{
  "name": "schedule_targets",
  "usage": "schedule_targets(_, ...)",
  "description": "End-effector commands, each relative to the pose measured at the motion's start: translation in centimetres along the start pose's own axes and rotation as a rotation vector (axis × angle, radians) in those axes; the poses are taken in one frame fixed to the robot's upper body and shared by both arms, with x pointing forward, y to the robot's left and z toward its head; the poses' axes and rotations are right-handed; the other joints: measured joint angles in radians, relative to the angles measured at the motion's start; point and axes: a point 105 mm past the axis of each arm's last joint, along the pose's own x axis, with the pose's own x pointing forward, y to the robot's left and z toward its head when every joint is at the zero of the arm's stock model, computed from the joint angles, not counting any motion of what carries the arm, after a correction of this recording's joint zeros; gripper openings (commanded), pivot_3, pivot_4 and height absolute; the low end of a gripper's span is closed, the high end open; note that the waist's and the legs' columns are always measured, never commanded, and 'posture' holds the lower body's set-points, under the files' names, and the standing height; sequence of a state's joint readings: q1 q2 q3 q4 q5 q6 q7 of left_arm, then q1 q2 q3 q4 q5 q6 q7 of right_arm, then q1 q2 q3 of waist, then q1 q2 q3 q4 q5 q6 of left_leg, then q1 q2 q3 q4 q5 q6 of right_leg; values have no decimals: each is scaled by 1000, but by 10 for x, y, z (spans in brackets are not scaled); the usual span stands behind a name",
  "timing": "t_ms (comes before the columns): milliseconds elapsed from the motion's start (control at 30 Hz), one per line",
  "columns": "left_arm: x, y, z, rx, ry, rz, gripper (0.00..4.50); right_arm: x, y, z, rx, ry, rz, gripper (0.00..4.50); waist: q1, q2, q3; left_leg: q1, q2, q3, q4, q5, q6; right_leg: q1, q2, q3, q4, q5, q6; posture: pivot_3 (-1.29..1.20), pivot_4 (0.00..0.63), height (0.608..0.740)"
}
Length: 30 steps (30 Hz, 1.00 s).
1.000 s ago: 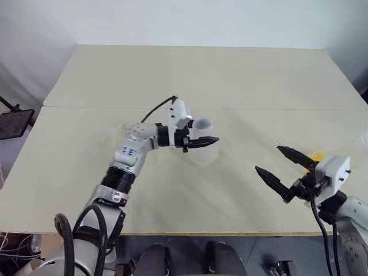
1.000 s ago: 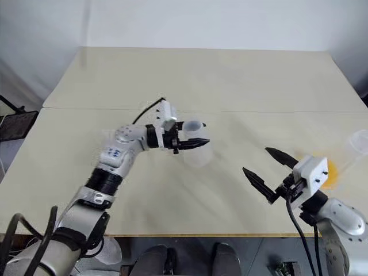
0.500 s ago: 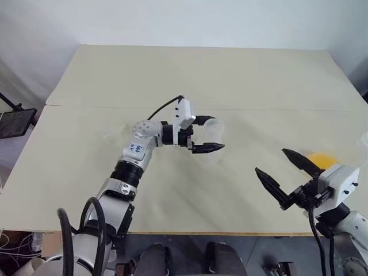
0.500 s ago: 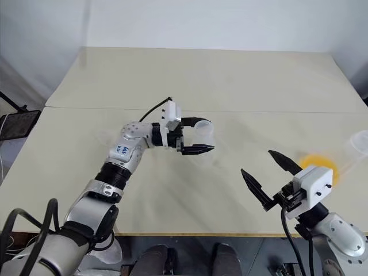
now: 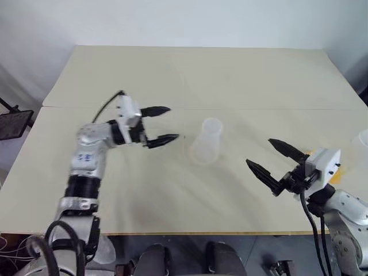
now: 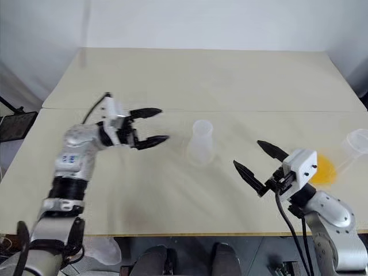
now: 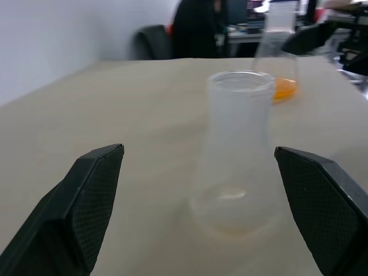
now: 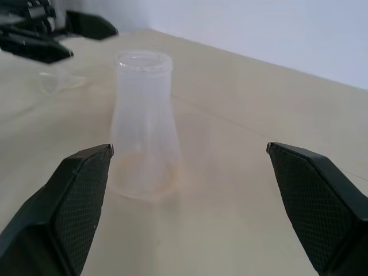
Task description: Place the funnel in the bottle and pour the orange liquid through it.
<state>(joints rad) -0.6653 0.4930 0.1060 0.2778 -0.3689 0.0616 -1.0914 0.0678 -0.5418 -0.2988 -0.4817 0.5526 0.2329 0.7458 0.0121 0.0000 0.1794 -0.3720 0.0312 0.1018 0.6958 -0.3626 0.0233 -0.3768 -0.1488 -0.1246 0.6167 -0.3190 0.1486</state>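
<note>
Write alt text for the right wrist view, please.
A clear, empty bottle stands upright on a beige table, between the open right tool's two black fingers. Beyond it, the open left tool hangs above the table near a small clear funnel.

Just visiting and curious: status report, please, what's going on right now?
Left gripper open, empty. Right gripper open, empty. Bottle upright between them, no funnel in it. Nothing in the way.

My two head views look down from above over the desk (image 5: 241, 75). Each wrist view sits low, looking level from opposite sides at the same bottle (image 7: 238, 155) close by.
</note>
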Motion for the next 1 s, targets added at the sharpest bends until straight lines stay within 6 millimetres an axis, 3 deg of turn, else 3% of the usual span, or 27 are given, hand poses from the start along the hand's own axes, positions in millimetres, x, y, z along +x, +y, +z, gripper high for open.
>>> schedule_targets(33,-46,12,16,49,-9,199,4461,14,3,6,-25,-30,100,4500,-4,0,0,0,0,0,0,0,0,0,0,0,0,0,0,0,150,740)
schedule_targets(100,-80,14,13,26,6,364,4461,24,7,7,-46,-39,169,4500,-14,0,0,0,0,0,0,0,0,0,-1,0,1,0,0,0,150,740)
schedule_targets(233,-142,-5,-6,11,94,641,4461,39,18,5,-22,-57,293,4500,-17,0,0,1,1,-2,0,0,0,0,-1,-1,2,0,0,0,150,740)
schedule_targets(400,-192,-49,-20,-83,184,859,4461,53,25,0,-1,-65,403,4500,-10,-3,1,0,3,-5,2,-1,1,3,-4,-1,2,0,0,0,150,740)
schedule_targets(567,-220,-84,-25,-135,261,955,4461,57,31,-8,3,-53,486,4500,-7,-4,1,0,3,-6,2,-2,2,3,-5,-1,2,0,0,0,150,740)
schedule_targets(667,-212,-91,-23,-144,259,946,4461,58,29,-12,1,-49,489,4500,-7,-4,1,0,3,-5,2,-2,2,3,-5,-1,1,0,0,0,150,740)
schedule_targets(867,-151,-76,-33,-186,194,809,4461,53,22,-15,-13,-29,463,4500,-4,-3,0,0,2,-5,2,-2,2,3,-5,0,2,0,0,0,150,740)
schedule_targets(1000,-110,-58,-55,-237,215,780,4461,46,21,-13,-25,-17,444,4500,-1,-3,0,0,-1,-4,2,-2,2,3,-4,-1,2,0,0,0,150,740)
